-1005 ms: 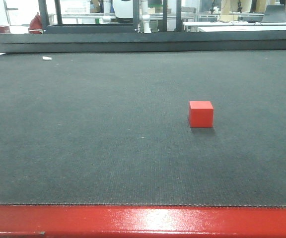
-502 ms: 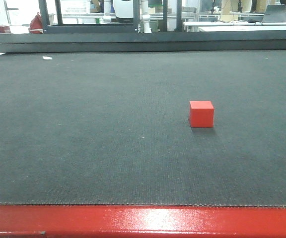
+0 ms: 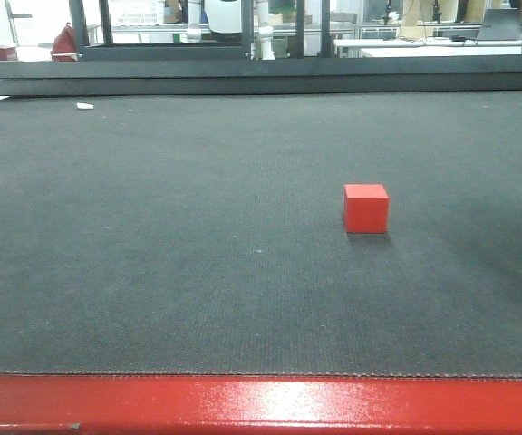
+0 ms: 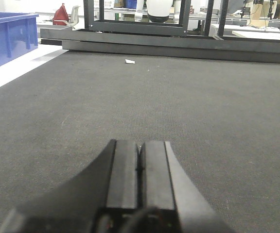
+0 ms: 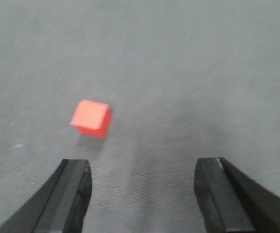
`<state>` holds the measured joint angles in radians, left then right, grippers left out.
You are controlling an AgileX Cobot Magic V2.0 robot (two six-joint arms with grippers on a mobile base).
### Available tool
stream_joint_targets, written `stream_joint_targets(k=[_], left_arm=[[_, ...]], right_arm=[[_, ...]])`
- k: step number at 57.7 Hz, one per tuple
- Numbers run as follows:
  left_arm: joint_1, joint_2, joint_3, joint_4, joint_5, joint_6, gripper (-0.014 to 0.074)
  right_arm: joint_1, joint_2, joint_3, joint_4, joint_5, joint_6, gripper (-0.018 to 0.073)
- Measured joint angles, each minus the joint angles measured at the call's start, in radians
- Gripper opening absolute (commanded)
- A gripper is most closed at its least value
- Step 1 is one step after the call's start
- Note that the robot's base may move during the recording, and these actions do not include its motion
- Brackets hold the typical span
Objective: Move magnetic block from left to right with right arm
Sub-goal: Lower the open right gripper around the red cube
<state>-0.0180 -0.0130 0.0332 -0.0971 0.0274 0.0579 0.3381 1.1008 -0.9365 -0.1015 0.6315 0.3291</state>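
Front-facing view: the magnetic block point(image 3: 366, 208) rests on the dark textured mat point(image 3: 198, 254), right of centre in the frame. Compared with the frames half a second and one second earlier it holds almost the same spot, and only a dark blurred shape at the upper right edge and a shadow on the mat at right are new. Right wrist view, blurred: the right gripper point(image 5: 143, 170) hangs above the mat with its jaws spread wide and nothing between them. The block point(image 5: 91, 118) appears left of centre, beyond the tip of the left-hand finger point(image 5: 74, 187) and apart from it, with only mat surface between block and fingertips. Left wrist view: the left gripper point(image 4: 140, 155) occupies the lower centre, its two pads pressed together and gripping nothing, well above the mat. Surroundings: a small white scrap point(image 3: 85, 106) lies on the mat at upper left, a dark metal frame point(image 4: 140, 41) runs along the mat's far edge, a blue plastic bin point(image 4: 8, 36) stands at upper left, and a glossy red table edge point(image 3: 261, 403) crosses the bottom of the front view.
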Motion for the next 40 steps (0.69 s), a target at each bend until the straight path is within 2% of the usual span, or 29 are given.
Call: stream_joint_targets(k=[8, 17, 26, 40], left_arm=[[0.0, 0.0, 0.0, 0.0, 0.0, 0.0, -0.0126], [0.0, 0.0, 0.0, 0.0, 0.0, 0.0, -0.0126], [0.0, 0.0, 0.0, 0.0, 0.0, 0.0, -0.0126], [0.0, 0.0, 0.0, 0.0, 0.0, 0.0, -0.0126]], right_arm=[[0.089, 0.21, -0.183, -0.064, 0.115, 0.148, 0.0552], [0.147, 0.408, -0.35, -0.079, 0.199, 0.227, 0.0552], [0.164, 0.564, -0.444, -0.079, 0.242, 0.284, 0.0552], [0.164, 0.698, -0.469, -0.079, 0.244, 0.37, 0.0552]])
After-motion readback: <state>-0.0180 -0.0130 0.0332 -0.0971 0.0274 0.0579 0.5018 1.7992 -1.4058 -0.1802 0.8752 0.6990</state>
